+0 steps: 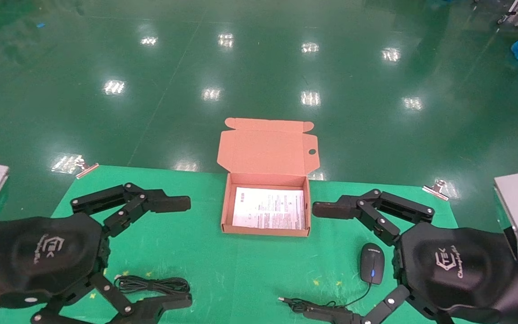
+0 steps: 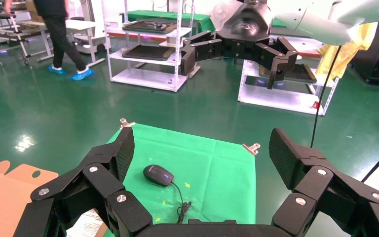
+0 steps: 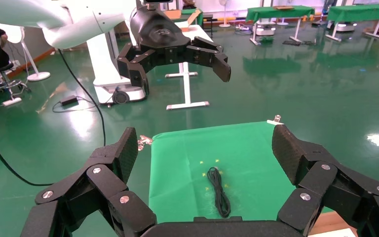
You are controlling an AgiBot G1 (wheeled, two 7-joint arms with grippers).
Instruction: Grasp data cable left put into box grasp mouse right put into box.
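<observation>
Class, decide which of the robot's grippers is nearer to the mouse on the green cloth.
Right. The right gripper hangs open high above the mouse; the left gripper is open across the table, over the data cable.

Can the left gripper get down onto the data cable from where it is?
Probably yes: the left gripper hangs open over the data cable, which lies bare on the green cloth.

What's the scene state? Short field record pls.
box: open, lid up, white sheet inside
cable: coiled on cloth, under left gripper
mouse: on cloth, far below right gripper, cord trailing toward the near edge
left gripper: open, empty
right gripper: open, empty
task progress: nothing grasped yet
</observation>
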